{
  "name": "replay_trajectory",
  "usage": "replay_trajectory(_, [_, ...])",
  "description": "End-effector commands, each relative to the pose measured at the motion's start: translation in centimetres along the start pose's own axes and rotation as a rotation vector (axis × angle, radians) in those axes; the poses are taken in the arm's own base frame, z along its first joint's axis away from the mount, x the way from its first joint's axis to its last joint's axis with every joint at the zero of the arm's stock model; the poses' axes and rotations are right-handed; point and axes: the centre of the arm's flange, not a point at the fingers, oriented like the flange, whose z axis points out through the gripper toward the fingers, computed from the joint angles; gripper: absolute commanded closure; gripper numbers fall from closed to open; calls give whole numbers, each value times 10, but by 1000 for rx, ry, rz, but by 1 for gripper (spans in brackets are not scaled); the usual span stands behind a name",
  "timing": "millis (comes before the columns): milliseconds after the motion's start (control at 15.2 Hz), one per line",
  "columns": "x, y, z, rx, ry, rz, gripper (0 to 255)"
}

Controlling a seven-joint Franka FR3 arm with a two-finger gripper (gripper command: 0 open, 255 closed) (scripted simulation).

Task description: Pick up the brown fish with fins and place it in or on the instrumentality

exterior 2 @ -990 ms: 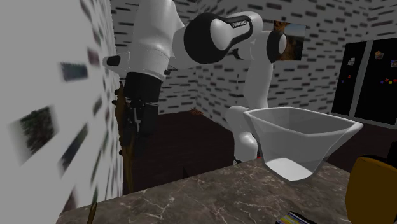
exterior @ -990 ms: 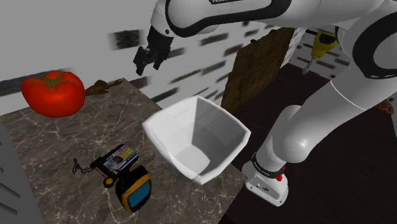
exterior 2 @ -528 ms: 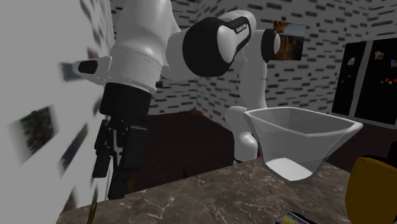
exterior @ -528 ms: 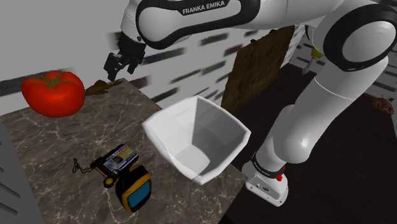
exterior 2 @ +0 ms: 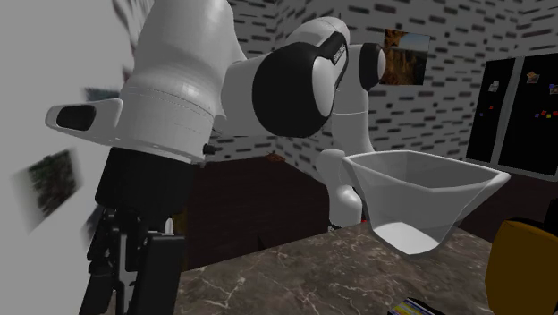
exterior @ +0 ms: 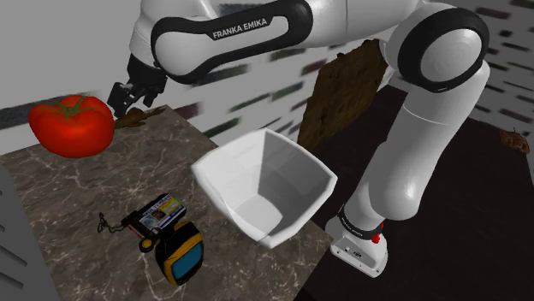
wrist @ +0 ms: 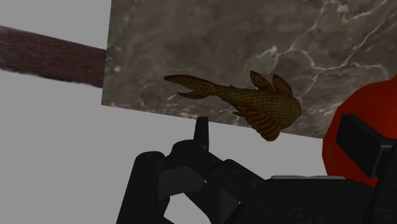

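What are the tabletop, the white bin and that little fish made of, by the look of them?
Tabletop: polished dark stone, likely marble, going by the pale veins. White bin: smooth, matte, plain white; material unclear, perhaps plastic. Fish: brown, finely dotted skin with ribbed fins; material not evident.

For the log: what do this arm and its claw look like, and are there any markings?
The arm is glossy white with rounded links and dark joint bands. One black band carries white lettering reading FRANKA EMIKA. The claw is all black, blocky and two-fingered.
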Motion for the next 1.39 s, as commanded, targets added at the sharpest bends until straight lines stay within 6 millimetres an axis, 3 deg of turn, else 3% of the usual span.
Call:
replay_trajectory(0, [0, -1, 10, 0, 1, -1, 0])
replay_trajectory(198, [0, -1, 24, 0, 1, -1, 0])
replay_trajectory(726, [0, -1, 24, 0, 1, -1, 0])
replay_trajectory(792, [-3, -1, 23, 0, 1, -1, 255])
replay_trajectory(1056, [-2, 0, 29, -1, 0, -1, 255])
replay_trajectory(1320, [-1, -5, 21, -1, 1, 0, 255])
